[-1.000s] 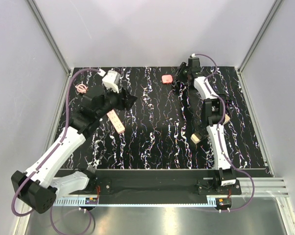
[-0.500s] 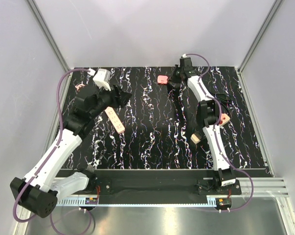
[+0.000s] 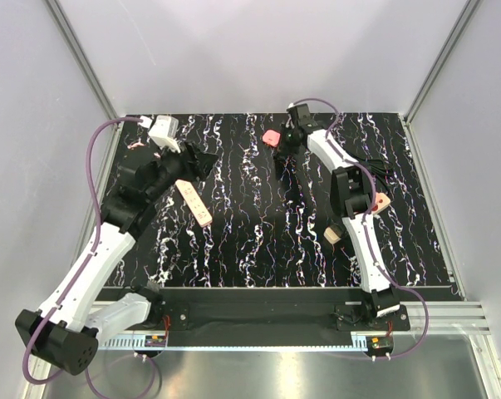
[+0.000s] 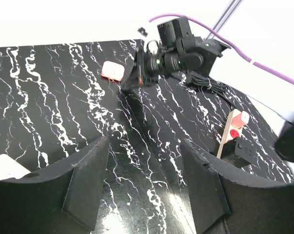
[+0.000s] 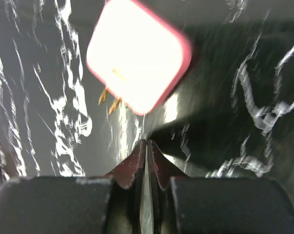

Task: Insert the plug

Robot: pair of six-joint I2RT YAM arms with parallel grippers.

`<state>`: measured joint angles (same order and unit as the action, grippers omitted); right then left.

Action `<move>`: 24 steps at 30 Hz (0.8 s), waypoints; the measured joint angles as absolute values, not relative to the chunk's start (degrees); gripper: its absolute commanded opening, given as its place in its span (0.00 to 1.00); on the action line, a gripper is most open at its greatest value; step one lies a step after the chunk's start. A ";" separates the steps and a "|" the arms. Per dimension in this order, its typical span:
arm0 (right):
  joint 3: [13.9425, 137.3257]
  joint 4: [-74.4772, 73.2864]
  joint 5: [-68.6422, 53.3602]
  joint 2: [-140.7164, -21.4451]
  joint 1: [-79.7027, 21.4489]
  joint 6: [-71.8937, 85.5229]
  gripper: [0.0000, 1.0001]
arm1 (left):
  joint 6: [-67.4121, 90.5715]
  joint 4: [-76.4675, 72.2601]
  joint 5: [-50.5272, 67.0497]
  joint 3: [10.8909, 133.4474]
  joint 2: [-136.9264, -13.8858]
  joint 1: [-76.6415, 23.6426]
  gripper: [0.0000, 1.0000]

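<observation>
The plug (image 3: 271, 137) is a small pinkish-red rounded piece lying on the black marbled table (image 3: 258, 241) at the back. In the right wrist view the plug (image 5: 138, 61) lies just ahead of the fingertips, brass prongs showing under it. My right gripper (image 3: 284, 141) is shut and empty, its tips (image 5: 146, 144) pressed together just right of the plug. My left gripper (image 3: 210, 160) is open and empty above the table's left part, its fingers (image 4: 88, 180) wide apart. A beige strip with red sockets (image 3: 196, 204) lies below the left gripper.
A second beige piece with red sockets (image 4: 233, 127) lies beside the right arm (image 3: 381, 202). A small beige-orange cube (image 3: 333, 235) sits near the right forearm. A black cable bundle (image 3: 372, 170) lies at the back right. Grey walls enclose the table.
My right gripper has swung left along the back of the table, and the plug has shifted left ahead of it. My left gripper has drawn back to the left.
</observation>
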<state>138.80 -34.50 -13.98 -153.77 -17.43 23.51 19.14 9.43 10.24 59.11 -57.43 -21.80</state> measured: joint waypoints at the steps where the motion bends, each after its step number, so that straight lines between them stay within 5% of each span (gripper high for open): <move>1: 136.88 -34.87 -13.93 -152.38 -18.04 22.83 0.12 | 19.14 9.37 10.22 59.11 -57.32 -21.63 0.65; 11: 119.52 -36.75 -9.17 -140.44 -21.19 21.80 0.17 | 19.18 9.23 9.63 58.61 -56.66 -20.56 0.66; 24: 141.64 -29.56 -2.02 -150.52 -11.18 32.16 0.06 | 19.16 9.17 8.99 58.46 -56.62 -20.29 0.66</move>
